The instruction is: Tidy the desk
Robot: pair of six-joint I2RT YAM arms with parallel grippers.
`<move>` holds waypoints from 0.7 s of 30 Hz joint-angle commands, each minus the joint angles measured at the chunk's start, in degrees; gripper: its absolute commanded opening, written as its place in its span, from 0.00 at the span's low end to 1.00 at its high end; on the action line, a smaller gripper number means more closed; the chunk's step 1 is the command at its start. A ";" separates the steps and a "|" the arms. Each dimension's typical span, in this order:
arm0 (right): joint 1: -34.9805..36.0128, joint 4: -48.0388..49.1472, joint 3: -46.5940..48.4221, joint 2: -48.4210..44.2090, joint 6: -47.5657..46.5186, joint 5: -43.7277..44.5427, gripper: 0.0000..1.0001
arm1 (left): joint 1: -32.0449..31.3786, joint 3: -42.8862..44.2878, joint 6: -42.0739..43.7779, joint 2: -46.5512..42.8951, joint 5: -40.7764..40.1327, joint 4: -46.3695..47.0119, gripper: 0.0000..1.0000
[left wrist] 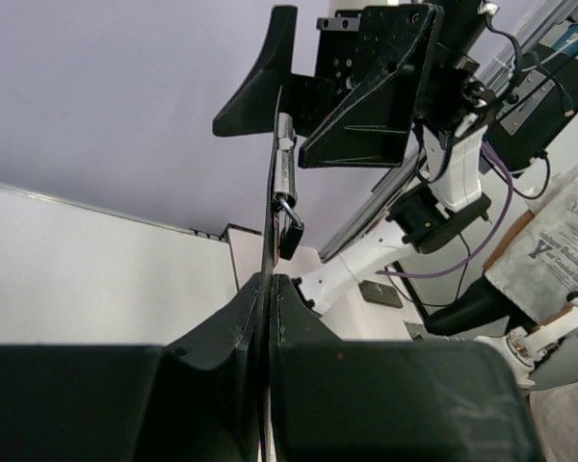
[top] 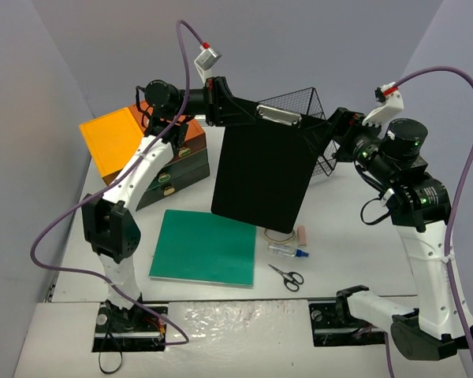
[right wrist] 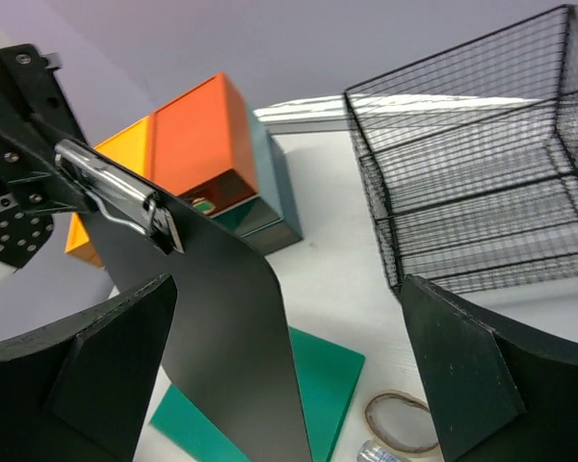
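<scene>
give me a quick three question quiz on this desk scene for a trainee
1. True or false: the left gripper is shut on the black clipboard, holding it up off the desk.
2. Pick one. The right gripper is: A) open, next to the clipboard; B) shut on the clipboard; C) out of every view.
3. In one word: what small tool lies on the desk just right of the green board, at its near corner?

Key: 1 true. 2 A. 3 scissors.
</scene>
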 commanded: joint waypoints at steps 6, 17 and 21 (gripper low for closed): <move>0.06 0.67 -1.71 -3.25 3.04 10.96 1.00 | -0.64 18.54 11.56 6.37 -5.87 -11.10 0.00; 0.22 -4.61 -4.86 -8.95 7.03 9.20 1.00 | -2.05 47.87 17.38 24.95 -17.83 -19.65 0.00; 0.18 -7.53 -6.06 -11.05 7.18 9.32 1.00 | -2.37 47.65 16.52 27.50 -22.45 -14.11 0.00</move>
